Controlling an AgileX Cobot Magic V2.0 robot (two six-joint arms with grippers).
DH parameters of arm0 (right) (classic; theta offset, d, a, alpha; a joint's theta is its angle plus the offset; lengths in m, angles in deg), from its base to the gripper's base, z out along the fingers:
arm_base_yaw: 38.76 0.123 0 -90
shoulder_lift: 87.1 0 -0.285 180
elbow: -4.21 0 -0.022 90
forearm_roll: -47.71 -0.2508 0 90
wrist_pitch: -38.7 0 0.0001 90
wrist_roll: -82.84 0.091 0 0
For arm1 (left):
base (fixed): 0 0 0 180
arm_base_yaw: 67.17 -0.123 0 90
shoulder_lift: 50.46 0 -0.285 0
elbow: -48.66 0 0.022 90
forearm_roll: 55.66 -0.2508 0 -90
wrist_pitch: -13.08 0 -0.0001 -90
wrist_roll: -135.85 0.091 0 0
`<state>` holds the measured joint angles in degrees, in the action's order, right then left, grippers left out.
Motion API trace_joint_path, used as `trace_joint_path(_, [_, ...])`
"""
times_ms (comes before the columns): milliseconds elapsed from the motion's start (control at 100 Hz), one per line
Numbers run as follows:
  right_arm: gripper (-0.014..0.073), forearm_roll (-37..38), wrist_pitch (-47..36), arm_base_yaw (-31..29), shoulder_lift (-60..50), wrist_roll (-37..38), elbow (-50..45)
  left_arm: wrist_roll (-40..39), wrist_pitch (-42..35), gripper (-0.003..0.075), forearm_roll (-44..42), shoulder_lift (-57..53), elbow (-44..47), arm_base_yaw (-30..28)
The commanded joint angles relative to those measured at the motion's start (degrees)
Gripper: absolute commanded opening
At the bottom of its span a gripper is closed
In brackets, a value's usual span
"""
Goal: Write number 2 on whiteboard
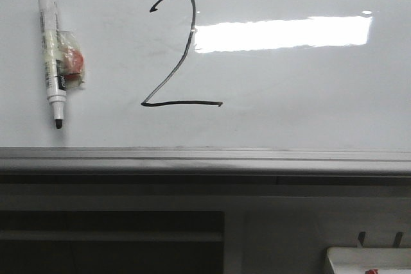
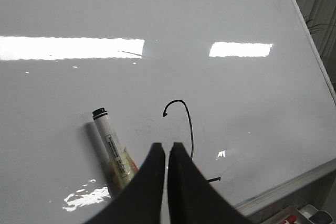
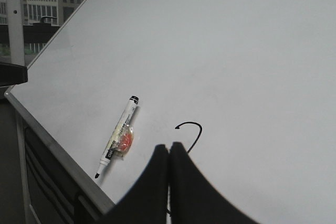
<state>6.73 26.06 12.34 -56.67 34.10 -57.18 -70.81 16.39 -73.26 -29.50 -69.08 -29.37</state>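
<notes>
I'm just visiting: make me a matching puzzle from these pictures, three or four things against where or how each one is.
Things:
1. black hand-drawn number 2
2. white marker pen with black tip
3. grey metal ledge
4. left gripper

States:
A. runs along the glossy whiteboard's lower edge
B. fingers closed, holding nothing
C. lies left of the figure, uncapped
D. finished, base line drawn

Pairs: 1-D, 2-C, 3-A, 4-B

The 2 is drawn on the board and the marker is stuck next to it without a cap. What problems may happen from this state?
1. The marker sits uncapped, tip down, left of the number 2; its tip may dry out, or mark the whiteboard if it slips.
2. The left gripper and right gripper are both closed and pointing toward the figure; a forward move might smear the ink, if it is not dry.
</notes>
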Motion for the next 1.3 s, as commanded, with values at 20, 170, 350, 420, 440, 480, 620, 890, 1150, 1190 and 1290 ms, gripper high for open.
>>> trace_joint_path(20, [-0.0062, -0.4, -4.7, -0.3, -3.5, -0.2, -1.0, -0.3, -4.0, -0.002, -0.4, 0.2, -1.5, 0.2])
trace_joint_path(170, [-0.0062, -0.4, -4.3, -0.3, -4.5, -0.2, -2.2, -0.3, -4.3, -0.002, -0.4, 0.2, -1.5, 0.2])
trace_joint_path(350, [-0.0062, -0.4, -4.0, -0.3, -4.5, -0.2, -2.2, -0.3, -4.3, -0.002, -0.4, 0.2, -1.5, 0.2])
trace_joint_path(420, [-0.0062, -0.4, -4.0, -0.3, -4.5, -0.2, -2.2, -0.3, -4.3, -0.002, -0.4, 0.2, -1.5, 0.2])
trace_joint_path(440, [-0.0062, -0.4, -4.0, -0.3, -4.5, -0.2, -2.2, -0.3, -4.3, -0.002, -0.4, 0.2, -1.5, 0.2])
trace_joint_path(480, [-0.0062, -0.4, -4.0, -0.3, -4.5, -0.2, -2.2, -0.3, -4.3, -0.002, -0.4, 0.2, -1.5, 0.2])
trace_joint_path(620, [-0.0062, -0.4, -4.0, -0.3, -4.5, -0.2, -2.2, -0.3, -4.3, -0.002, -0.4, 0.2, -1.5, 0.2])
trace_joint_path(890, [-0.0062, -0.4, -4.0, -0.3, -4.5, -0.2, -2.2, -0.3, -1.9, -0.002, -0.4, 0.2, -1.4, -0.1])
trace_joint_path(1150, [-0.0062, -0.4, -4.0, -0.3, -4.5, -0.2, -2.2, 25.2, 0.3, -0.002, 7.9, -2.2, -1.4, -10.9])
trace_joint_path(1190, [-0.0062, -0.4, -4.0, -0.3, -4.5, -0.2, -2.2, 26.7, 0.3, -0.002, 7.9, -2.4, -1.4, -13.7])
trace_joint_path(1290, [-0.0062, -0.4, -4.0, -0.3, -4.5, -0.2, -2.2, 26.7, 0.7, -0.002, 10.0, -2.6, -0.5, -20.6])
